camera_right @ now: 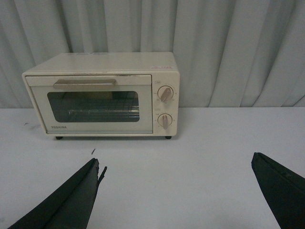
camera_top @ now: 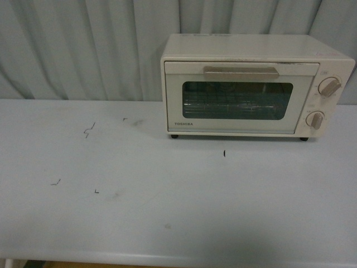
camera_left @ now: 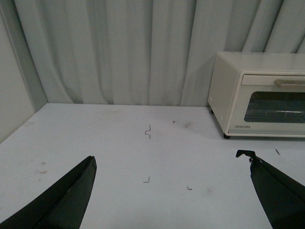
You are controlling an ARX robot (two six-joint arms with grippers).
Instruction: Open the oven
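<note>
The oven (camera_top: 254, 86) is a cream-white TOSHIBA toaster oven at the back right of the table, against the curtain. Its glass door is shut, with the beige bar handle (camera_top: 241, 71) along the top edge and two beige knobs (camera_top: 329, 86) at the right. A wire rack shows through the window. Neither arm shows in the front view. My left gripper (camera_left: 171, 164) is open over bare table, well short of the oven (camera_left: 257, 93). My right gripper (camera_right: 175, 162) is open, facing the oven (camera_right: 102, 93) from a distance, with its handle (camera_right: 85, 84) ahead.
The pale table (camera_top: 139, 195) carries small dark marks (camera_top: 89, 130) on its left half. A pleated grey curtain (camera_top: 83, 44) hangs behind. The table's front edge (camera_top: 167, 258) runs along the bottom of the front view. A wall (camera_left: 12, 95) borders the table's left side.
</note>
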